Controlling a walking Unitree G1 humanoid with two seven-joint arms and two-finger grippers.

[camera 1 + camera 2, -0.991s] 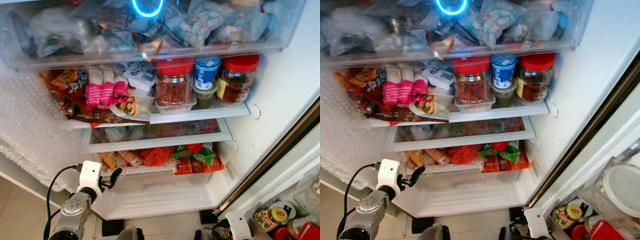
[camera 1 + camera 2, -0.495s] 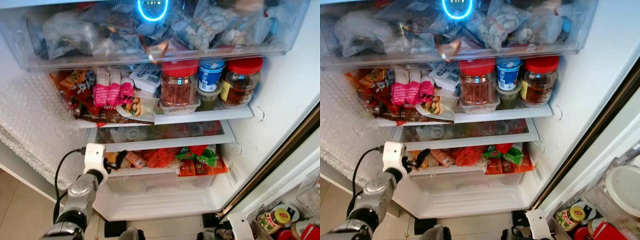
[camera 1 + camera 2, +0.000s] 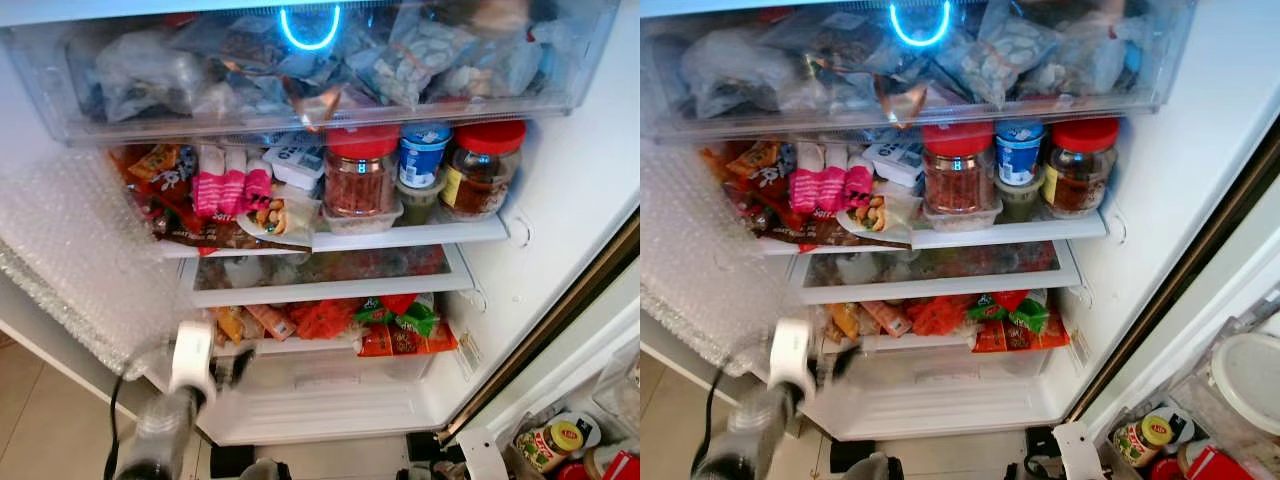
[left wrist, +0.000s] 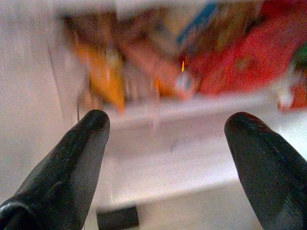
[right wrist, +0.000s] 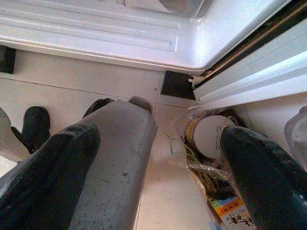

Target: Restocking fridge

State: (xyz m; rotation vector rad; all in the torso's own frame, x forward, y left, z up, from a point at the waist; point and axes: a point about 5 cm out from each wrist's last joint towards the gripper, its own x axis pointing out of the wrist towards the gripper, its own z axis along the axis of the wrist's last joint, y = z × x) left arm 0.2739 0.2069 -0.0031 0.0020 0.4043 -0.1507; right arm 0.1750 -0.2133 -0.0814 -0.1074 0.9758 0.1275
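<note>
Left wrist view: the left gripper is seen with its two black fingers spread wide apart and nothing held between them. Beyond the fingertips a blurred row of orange and red packets is seen on a low white shelf of the fridge, and just under them, in line with the gap between the fingers, a white drawer front is seen. No contact between the fingers and the packets or the drawer can be made out, as this picture is smeared.

From the head cameras the same gripper is shown blurred, held up in front of the lower drawer, below the bubble wrap that hangs at the fridge's left side. Above and well apart from the fingers, two red-lidded jars and a blue-lidded tub stand on the middle shelf, with pink packets beside them, and a clear drawer of bagged food is seen at the top.

In the right wrist view the right gripper is held low over the tiled floor, its fingers wide apart and empty. Between them the robot's own grey leg is seen, and near the far finger lie a white-lidded jar and some bags.
</note>
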